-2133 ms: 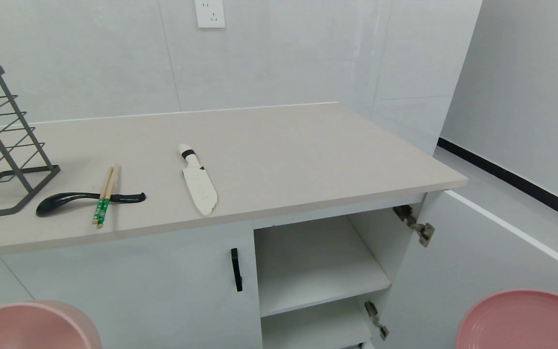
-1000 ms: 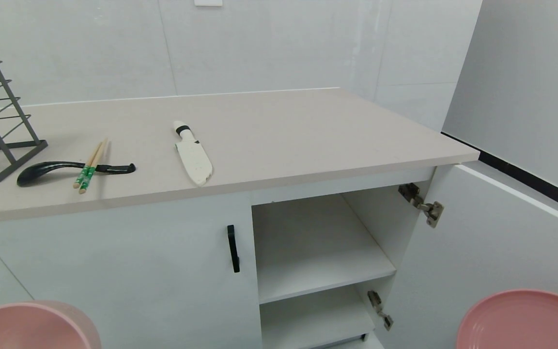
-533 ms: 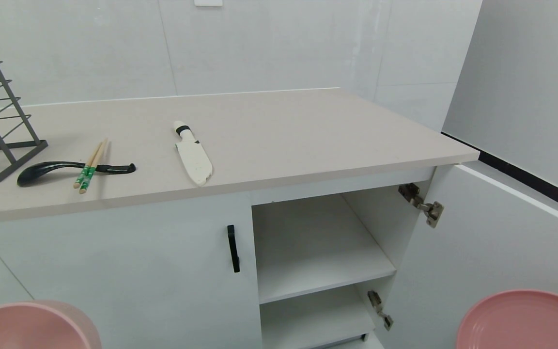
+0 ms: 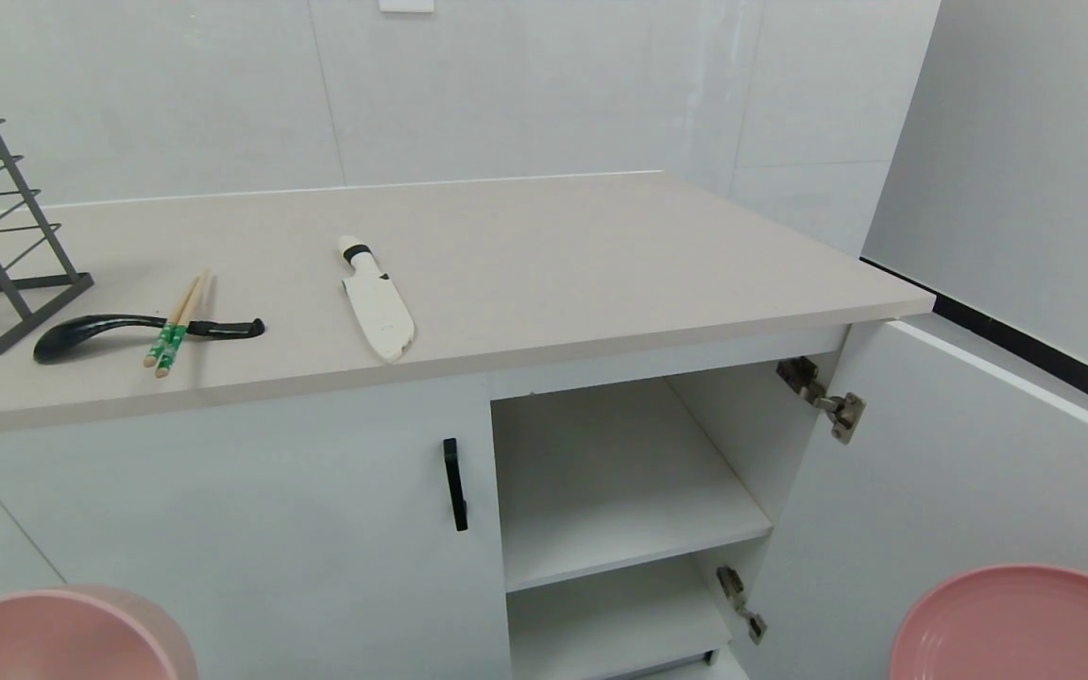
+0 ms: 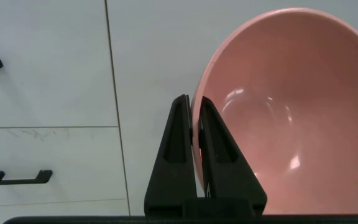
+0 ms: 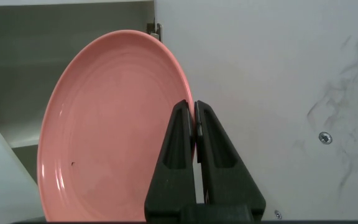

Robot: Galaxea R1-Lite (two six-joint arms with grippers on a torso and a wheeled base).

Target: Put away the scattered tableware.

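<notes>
The left pincer (image 5: 194, 109) was clamped over the rim of the round pink plastic bowl (image 5: 291, 106), the right pincer (image 6: 195, 112) likewise on the flat pink plate (image 6: 110, 130), thin edges giving firm purchase; the open white cabinet shelf (image 4: 620, 510) ahead probably awaited both.

Left of the knife (image 4: 376, 304), chopsticks (image 4: 176, 326) cross the spoon (image 4: 67, 340).

Bowl (image 5: 291, 112): plain pink, glossy inside. Plate (image 6: 117, 124): same pink w/ faint concentric rings, one tiny dark speck. Knife (image 4: 376, 302): cream, black band on handle. Chopsticks (image 4: 178, 321): pale wood, green patterned section nr one end. Spoon (image 4: 67, 342): black. Rack (image 4: 20, 316): dark grey wire. Tabletop (image 4: 601, 255): plain beige. Cabinet (image 4: 223, 519): white, black handle (image 4: 454, 498). Wall strip (image 4: 1026, 349): black.
</notes>
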